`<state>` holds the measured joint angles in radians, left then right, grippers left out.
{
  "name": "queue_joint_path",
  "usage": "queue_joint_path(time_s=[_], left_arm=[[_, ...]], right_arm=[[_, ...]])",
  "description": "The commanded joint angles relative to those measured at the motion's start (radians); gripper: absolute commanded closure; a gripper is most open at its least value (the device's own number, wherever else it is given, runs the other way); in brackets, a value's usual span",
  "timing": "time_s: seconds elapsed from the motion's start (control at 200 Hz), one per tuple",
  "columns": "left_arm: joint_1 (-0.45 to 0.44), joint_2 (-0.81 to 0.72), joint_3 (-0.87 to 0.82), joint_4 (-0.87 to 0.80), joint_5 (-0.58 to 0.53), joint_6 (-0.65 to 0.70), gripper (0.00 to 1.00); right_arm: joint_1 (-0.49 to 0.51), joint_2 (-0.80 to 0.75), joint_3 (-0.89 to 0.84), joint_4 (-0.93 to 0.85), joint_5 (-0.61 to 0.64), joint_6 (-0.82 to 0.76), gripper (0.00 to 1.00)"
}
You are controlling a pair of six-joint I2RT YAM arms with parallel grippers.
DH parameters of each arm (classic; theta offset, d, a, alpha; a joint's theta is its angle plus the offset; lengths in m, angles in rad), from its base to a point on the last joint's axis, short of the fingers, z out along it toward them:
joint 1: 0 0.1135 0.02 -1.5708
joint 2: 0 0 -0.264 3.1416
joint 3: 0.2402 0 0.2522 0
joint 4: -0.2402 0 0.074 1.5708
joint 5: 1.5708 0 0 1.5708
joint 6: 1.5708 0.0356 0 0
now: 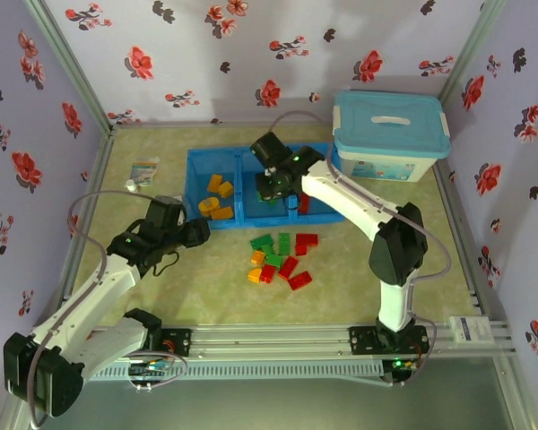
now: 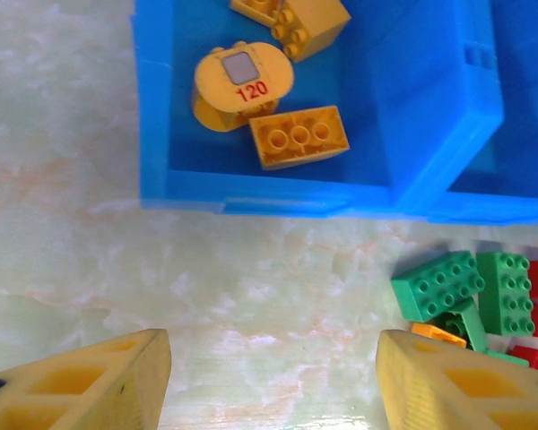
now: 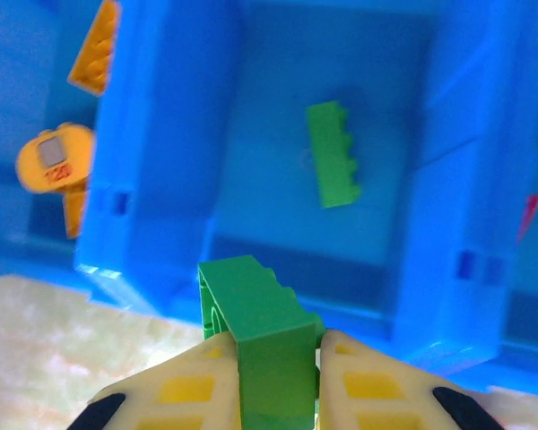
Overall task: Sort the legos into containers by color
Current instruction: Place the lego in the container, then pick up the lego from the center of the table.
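- While the sorting is looking to me somewhat under half done, the blue tray (image 1: 200, 166) is sitting toward the back of the table (image 1: 161, 296). Its three compartments are each taking one colour. One white storage box (image 1: 390, 134) is standing just beside its right end.
- Two arms are working. The right gripper (image 3: 278, 354) is clamping a green brick (image 3: 255, 305) between its fingers and hanging by the near wall of the middle compartment. I am judging a drop to be next.
- The left gripper (image 2: 273, 358) is hovering over bare table just in front of the left compartment, its fingers standing apart with nothing between them.
- The loose pile (image 1: 278, 260) is lying on the table near the tray's front. I am counting roughly ten there: about four red, four green and two orange, though overlaps are making that uncertain.
- Four yellow-orange pieces (image 2: 298, 136) are resting in the left compartment.
- A second green brick (image 3: 334, 154) is lying in the middle compartment.
- At least one red brick (image 1: 303, 202) is showing in the right compartment.
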<state>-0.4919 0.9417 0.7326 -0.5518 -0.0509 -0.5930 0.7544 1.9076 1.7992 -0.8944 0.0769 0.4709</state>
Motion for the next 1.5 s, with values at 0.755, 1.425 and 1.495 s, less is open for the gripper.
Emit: queue_joint_path(time_s=[0.755, 1.425, 1.495], left_arm=[[-0.301, 0.302, 0.059, 0.177, 0.021, 0.033, 0.36], [-0.368, 0.733, 0.391, 0.083, 0.015, 0.106, 0.29], [-0.37, 0.764, 0.419, 0.064, -0.001, 0.121, 0.29]], right_arm=[[-0.055, -0.23, -0.242, 0.148, -0.073, -0.058, 0.4], [-0.056, -0.411, -0.523, 0.216, -0.039, -0.012, 0.4], [-0.057, -0.42, -0.541, 0.221, -0.037, -0.009, 0.4]])
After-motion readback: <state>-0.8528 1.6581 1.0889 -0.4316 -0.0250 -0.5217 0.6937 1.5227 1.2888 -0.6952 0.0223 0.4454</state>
